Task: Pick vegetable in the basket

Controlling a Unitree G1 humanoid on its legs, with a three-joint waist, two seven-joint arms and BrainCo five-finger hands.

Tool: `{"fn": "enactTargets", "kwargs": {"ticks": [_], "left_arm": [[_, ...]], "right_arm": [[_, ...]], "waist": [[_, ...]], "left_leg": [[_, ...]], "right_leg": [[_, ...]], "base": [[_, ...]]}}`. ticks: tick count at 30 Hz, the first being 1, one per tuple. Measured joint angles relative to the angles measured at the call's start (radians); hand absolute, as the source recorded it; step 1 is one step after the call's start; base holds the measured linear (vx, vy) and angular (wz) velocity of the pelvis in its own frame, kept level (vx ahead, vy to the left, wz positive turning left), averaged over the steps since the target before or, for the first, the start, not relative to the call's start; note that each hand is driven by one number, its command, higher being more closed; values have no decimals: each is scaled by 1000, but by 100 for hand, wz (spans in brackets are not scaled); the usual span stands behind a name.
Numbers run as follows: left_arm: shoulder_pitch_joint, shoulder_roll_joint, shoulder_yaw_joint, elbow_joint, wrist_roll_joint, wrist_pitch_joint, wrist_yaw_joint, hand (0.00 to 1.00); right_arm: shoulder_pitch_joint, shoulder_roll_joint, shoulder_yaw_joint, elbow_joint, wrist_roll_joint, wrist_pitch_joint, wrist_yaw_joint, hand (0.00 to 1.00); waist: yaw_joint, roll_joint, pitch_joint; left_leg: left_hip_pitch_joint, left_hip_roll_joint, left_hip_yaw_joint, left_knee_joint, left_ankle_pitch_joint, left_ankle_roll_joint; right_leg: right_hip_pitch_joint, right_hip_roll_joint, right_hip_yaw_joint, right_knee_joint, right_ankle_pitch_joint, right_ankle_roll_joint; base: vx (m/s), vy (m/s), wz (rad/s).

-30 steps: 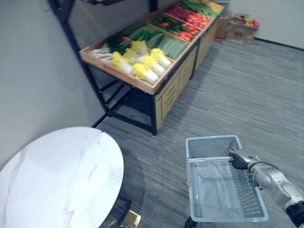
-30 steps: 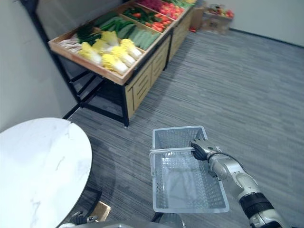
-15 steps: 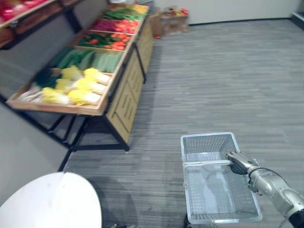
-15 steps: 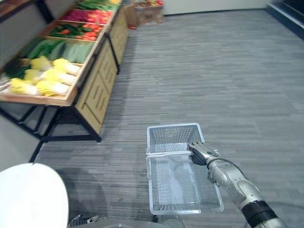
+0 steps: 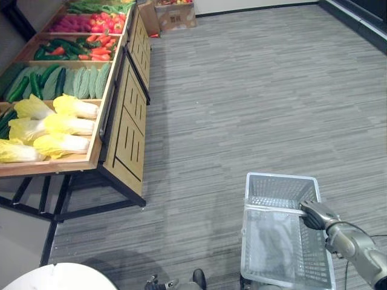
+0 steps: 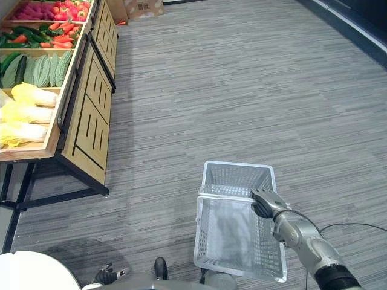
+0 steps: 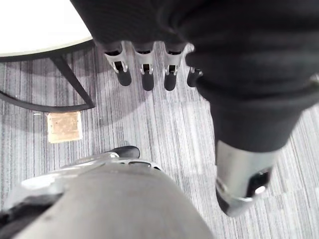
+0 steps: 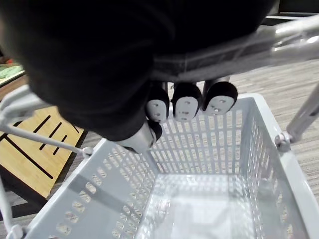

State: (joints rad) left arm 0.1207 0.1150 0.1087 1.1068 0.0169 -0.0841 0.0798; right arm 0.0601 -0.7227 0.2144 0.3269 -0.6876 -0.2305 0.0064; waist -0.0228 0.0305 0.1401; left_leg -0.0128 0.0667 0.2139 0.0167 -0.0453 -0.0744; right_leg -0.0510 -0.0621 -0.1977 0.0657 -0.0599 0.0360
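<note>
Right wrist view showed the right hand [image 8: 185, 107] curled round the empty basket's [image 8: 99, 191] handle [image 8: 289, 35], left hand [image 7: 144, 64] open. Vegetables [image 5: 66, 125] lay close together on the stand [image 5: 127, 133]; walking there could swing the basket loose.

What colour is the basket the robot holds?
The basket is light grey; right eye view.

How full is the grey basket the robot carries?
Empty: the basket's bare mesh floor shows, nothing lying in it. The right hand grips its handle.
</note>
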Motion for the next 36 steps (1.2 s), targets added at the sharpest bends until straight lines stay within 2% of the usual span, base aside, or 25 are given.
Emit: {"fn": "enactTargets", "kwargs": {"ticks": [3, 6, 7, 9, 11, 12, 13, 15, 17, 18, 19, 20, 21, 22, 23, 24, 25, 26, 27, 29, 30, 31, 32, 33, 36], "left_arm": [[0, 9, -27, -1, 3, 0, 1, 0], [-2, 16, -49, 0, 8, 0, 3, 0], [-2, 19, -60, 5, 11, 0, 3, 0], [5, 43, -88, 10, 39, 2, 2, 0], [10, 58, -106, 11, 46, 7, 3, 0], [8, 60, -108, 10, 46, 8, 4, 0], [2, 62, -113, 10, 46, 9, 4, 0], [-42, 65, -125, 6, 45, 10, 11, 0], [-95, 68, -132, -17, 44, 10, 23, 0], [-132, 73, -137, -51, 42, 8, 32, 0], [-152, 78, -141, -68, 41, 8, 35, 0], [-198, 88, -142, -106, 36, 7, 39, 0], [-234, 89, -144, -142, 33, 4, 50, 0], [-249, 90, -146, -157, 31, 2, 57, 0], [-270, 92, -150, -184, 26, -1, 70, 0], [-277, 76, -156, -206, 24, -2, 75, 0], [-275, 70, -161, -217, 24, -3, 75, 0], [-273, 50, -162, -235, 24, -4, 78, 0], [-272, 42, -164, -238, 24, -4, 79, 0], [-272, 30, -187, -237, 21, -3, 80, 0], [-269, 24, -190, -237, 4, -2, 81, 0], [-252, 12, -190, -236, -8, -2, 83, 0], [-251, 10, -190, -235, -10, -2, 83, 0], [-243, 9, -189, -222, -11, -1, 83, 0], [-229, 12, -159, -146, -12, 0, 92, 0]], "right_arm": [[8, 38, -13, 17, -1, 0, -1, 100], [14, 82, -45, 43, 0, 2, -6, 100], [15, 92, -57, 43, 0, 3, -13, 100], [19, 105, -78, 44, -1, 4, -20, 100], [35, 114, -85, 44, -1, 5, -23, 100], [41, 118, -91, 44, -1, 5, -27, 100], [43, 120, -91, 50, -1, 4, -30, 100], [37, 121, -92, 74, -1, 3, -33, 100], [20, 121, -98, 88, -1, 5, -34, 100], [15, 122, -109, 90, 0, 9, -37, 100], [16, 122, -113, 92, 0, 10, -40, 100], [18, 124, -129, 92, 0, 13, -41, 100], [23, 132, -140, 92, 0, 18, -42, 100], [25, 139, -146, 92, -1, 23, -45, 100], [38, 154, -168, 94, -1, 31, -46, 100], [39, 160, -185, 101, -1, 43, -48, 100], [37, 163, -191, 103, -1, 46, -47, 100], [34, 162, -194, 112, -1, 48, -41, 100], [35, 162, -194, 114, -1, 48, -40, 100], [48, 161, -195, 114, 0, 50, -39, 100], [61, 159, -196, 114, 0, 51, -39, 100], [78, 149, -192, 114, 0, 52, -39, 100], [82, 147, -192, 115, 0, 54, -39, 100], [90, 147, -190, 118, 0, 59, -40, 100], [115, 149, -191, 120, 2, 69, -42, 100]], "waist": [[1, -6, -2], [-1, -9, -2], [0, -9, -1], [-1, -39, 1], [-4, -50, -2], [-7, -55, -3], [-10, -56, -1], [-36, -48, 5], [-53, -38, 24], [-57, -28, 34], [-57, -32, 40], [-57, -45, 53], [-58, -53, 55], [-61, -58, 57], [-76, -61, 56], [-82, -31, 50], [-81, -24, 46], [-79, -3, 40], [-76, 2, 38], [-81, 4, 37], [-80, 3, 38], [-71, -12, 47], [-62, -11, 48], [-47, -9, 48], [-23, -17, 53]], "left_leg": [[18, -30, 25, 1, -22, 32], [41, -56, 39, 3, -56, 57], [61, -59, 44, 3, -77, 71], [114, -81, 49, 6, -118, 92], [150, -94, 45, 5, -141, 110], [167, -96, 38, 5, -151, 121], [178, -97, 28, 7, -155, 134], [180, -75, -13, 24, -174, 137], [193, -49, -38, 21, -174, 122], [198, -37, -59, 19, -182, 105], [205, -33, -67, 18, -187, 97], [220, -26, -91, 17, -201, 74], [236, -23, -120, 10, -216, 51], [250, -21, -139, 2, -225, 37], [284, -4, -174, -2, -254, 11], [293, 28, -196, 21, -265, -1], [289, 40, -202, 49, -262, -4], [264, 70, -204, 129, -250, -17], [240, 83, -204, 179, -237, -33], [148, 110, -209, 396, -128, -89], [96, 122, -209, 503, -37, -124], [21, 146, -191, 682, 106, -138], [-13, 164, -168, 764, 98, -135], [-75, 203, -104, 908, 58, -103], [-210, 248, 42, 986, -38, -2]], "right_leg": [[-29, -37, 28, 80, -30, 24], [-96, -74, 51, 246, -56, 46], [-142, -84, 64, 367, -56, 46], [-200, -123, 67, 578, -48, 32], [-248, -156, 62, 713, -6, -20], [-268, -168, 59, 762, 9, -16], [-283, -174, 50, 795, -19, -14], [-309, -162, 20, 743, -97, -10], [-319, -140, 10, 577, -91, -2], [-328, -132, 20, 412, -61, 32], [-329, -132, 30, 335, -40, 47], [-329, -137, 51, 176, 24, 63], [-325, -151, 65, 70, 54, 78], [-324, -157, 68, 57, 57, 84], [-319, -165, 73, 88, 103, 95], [-341, -151, 67, 192, 123, 102], [-353, -148, 68, 246, 122, 100], [-363, -135, 46, 322, 66, 56], [-359, -132, 34, 346, 42, 43], [-306, -132, -12, 378, -25, 21], [-265, -132, -29, 367, -44, 14], [-189, -130, -48, 326, -69, -3], [-158, -127, -51, 311, -79, -5], [-89, -116, -63, 271, -85, -10], [80, -108, -116, 138, -88, -9]], "base": [[76, 193, -14], [61, 209, -20], [23, 140, -15], [19, 170, -12], [97, 95, -1], [187, 58, 4], [224, 24, 17], [280, -6, 43], [325, -60, 55], [358, -109, 58], [391, -170, 59], [420, -230, 64], [427, -264, 74], [554, -418, 89], [597, -461, 84], [611, -469, 73], [518, -388, 38], [404, -314, 16], [521, -396, 26], [491, -343, 42], [538, -335, 42], [610, -352, 28], [462, -244, 13], [444, -201, 5], [396, -112, 28]]}}
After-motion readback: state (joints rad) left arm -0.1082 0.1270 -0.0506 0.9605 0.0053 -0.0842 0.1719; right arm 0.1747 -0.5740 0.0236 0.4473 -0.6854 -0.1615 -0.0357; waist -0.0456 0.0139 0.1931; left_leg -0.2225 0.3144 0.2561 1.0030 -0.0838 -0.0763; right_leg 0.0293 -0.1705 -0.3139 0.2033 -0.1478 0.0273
